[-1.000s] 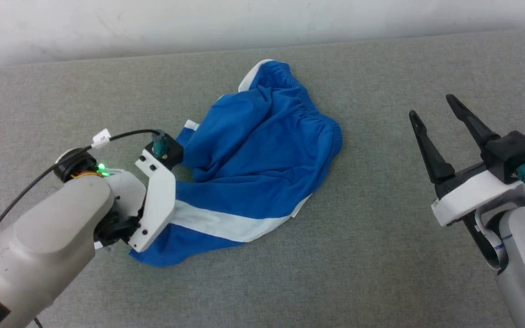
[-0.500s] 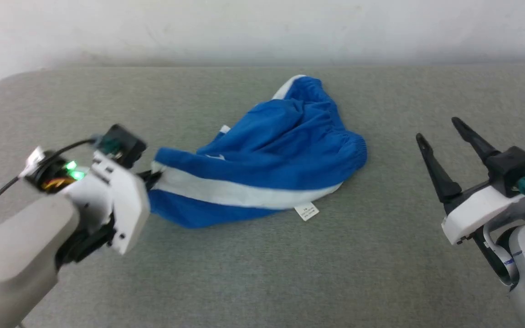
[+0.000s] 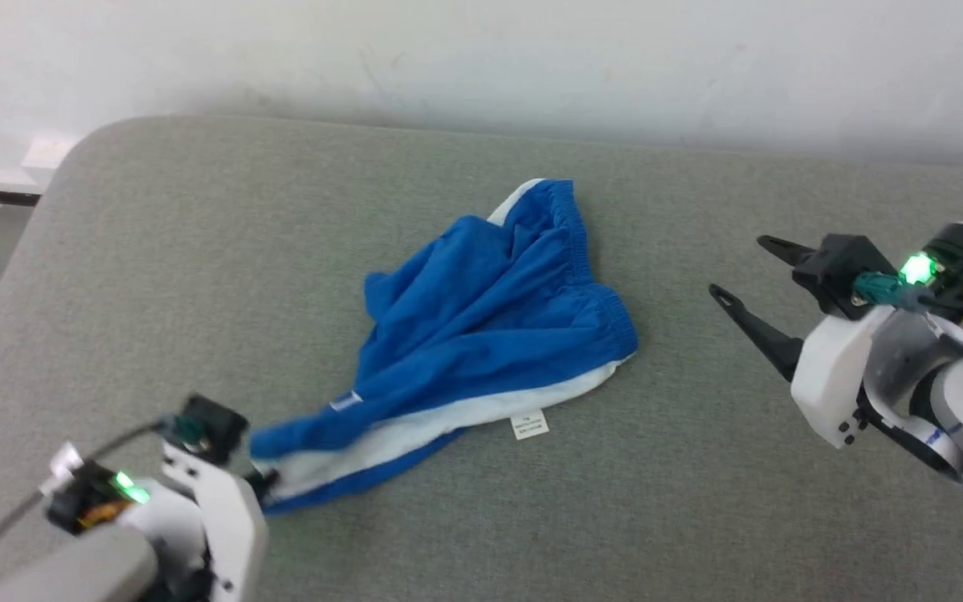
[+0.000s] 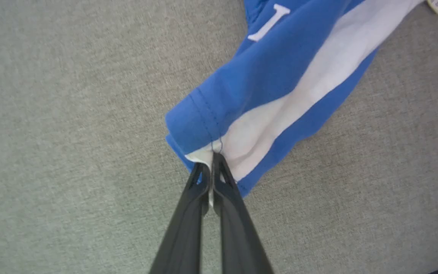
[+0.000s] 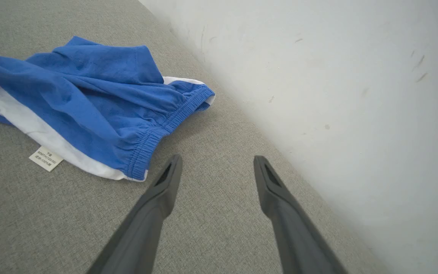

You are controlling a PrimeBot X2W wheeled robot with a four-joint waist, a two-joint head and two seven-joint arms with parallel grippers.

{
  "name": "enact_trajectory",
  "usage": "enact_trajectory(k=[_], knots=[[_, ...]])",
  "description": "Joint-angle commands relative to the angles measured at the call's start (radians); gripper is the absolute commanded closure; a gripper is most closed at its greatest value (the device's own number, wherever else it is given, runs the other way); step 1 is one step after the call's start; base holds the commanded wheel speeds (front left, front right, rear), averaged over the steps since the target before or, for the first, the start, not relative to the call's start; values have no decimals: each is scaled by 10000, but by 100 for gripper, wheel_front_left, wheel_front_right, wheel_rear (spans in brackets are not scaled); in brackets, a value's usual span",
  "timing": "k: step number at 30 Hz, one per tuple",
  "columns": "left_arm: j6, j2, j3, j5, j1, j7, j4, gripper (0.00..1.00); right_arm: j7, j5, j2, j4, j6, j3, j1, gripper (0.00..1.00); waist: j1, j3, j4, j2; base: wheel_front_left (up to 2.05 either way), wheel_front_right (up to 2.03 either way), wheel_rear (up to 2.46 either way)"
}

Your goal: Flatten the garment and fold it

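Note:
The garment [image 3: 481, 334] is a pair of royal blue shorts with a white side stripe, lying crumpled and stretched toward the near left on the grey surface. Its white tag [image 3: 529, 424] lies out from the near edge. My left gripper [image 4: 212, 160] is shut on the hem corner of the garment [image 4: 280, 83], where blue meets the white stripe. In the head view the left gripper [image 3: 262, 482] sits at the garment's lower-left tip. My right gripper [image 3: 745, 276] stands open right of the waistband. In the right wrist view the right gripper [image 5: 217, 165] hovers just past the elastic waistband [image 5: 165, 121], apart from it.
The grey padded surface [image 3: 699, 502] runs up to a white wall [image 3: 532, 58] at the back. Its rounded left corner [image 3: 72, 159] drops off to a floor strip. Bare fabric lies in front of and to the right of the shorts.
My left gripper closed on the hem corner and pulled it toward the near left, stretching the shorts out. The right gripper turned toward the waistband, still open. The head camera has shifted.

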Motion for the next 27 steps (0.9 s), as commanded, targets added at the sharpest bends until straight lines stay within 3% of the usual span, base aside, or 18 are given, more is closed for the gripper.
enact_trajectory(k=[1,3,7,12,16,20,22,27], knots=[[89,-236,-43,-134,308,-116,56,0,54,150,-68,-33,-21,214,-311,0,0,-130,158,0,0,0,0],[117,-443,-23,-303,554,-354,74,0,39,363,-122,56,-21,497,-548,0,0,-240,268,0,0,0,0],[680,-564,644,-328,827,-1849,-162,0,58,697,-189,234,-21,1090,-833,0,0,-421,437,0,0,0,0],[2112,-627,1705,82,1251,-4210,-1059,0,462,1305,-341,441,-21,2052,-1158,0,0,-508,666,0,0,0,0],[3258,-995,2481,782,1611,-4993,-1683,0,1122,2042,-400,657,-21,3069,-1612,0,0,-368,881,0,0,0,0],[4283,-2004,4015,2361,2136,-5068,-2291,0,1851,2737,-210,1120,-21,4002,-2291,0,0,-65,1068,0,0,0,0],[4559,-2719,4866,3226,2579,-5070,-2565,0,2152,3050,-25,1495,-21,4309,-2635,0,0,125,1175,0,0,0,0],[4415,-4416,6658,5175,3567,-5072,-2943,0,2577,3680,575,2610,-21,4959,-3285,0,0,576,1422,0,0,0,0]])
